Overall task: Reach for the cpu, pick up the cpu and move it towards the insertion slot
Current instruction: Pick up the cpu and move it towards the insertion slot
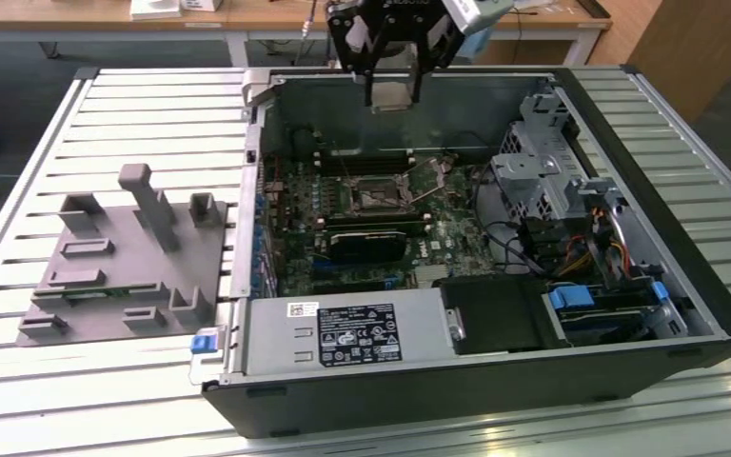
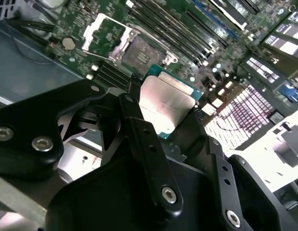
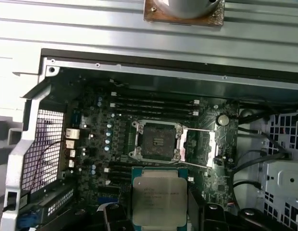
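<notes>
My gripper [image 1: 391, 84] hangs over the back part of the open computer case, shut on the cpu [image 1: 392, 92]. In both wrist views the cpu [image 2: 166, 100] [image 3: 156, 199] is a flat square chip with a silver-grey top and a green rim, held by its opposite edges between my black fingers [image 2: 135, 113]. The insertion slot [image 1: 379, 197] lies on the green motherboard below, ahead of the chip. Its dark centre is uncovered, and its silver frame is swung open to one side [image 2: 138, 52] [image 3: 156, 141]. The cpu is apart from the slot and well above it.
A grey fixture [image 1: 125, 257] with blocks and posts sits on the slatted table at the exterior view's left. Inside the case are a long black card [image 1: 372, 240], a power supply [image 1: 340, 333], a drive cage [image 1: 543, 176] and cables [image 1: 588, 252]. The case walls [image 1: 254, 143] surround the board.
</notes>
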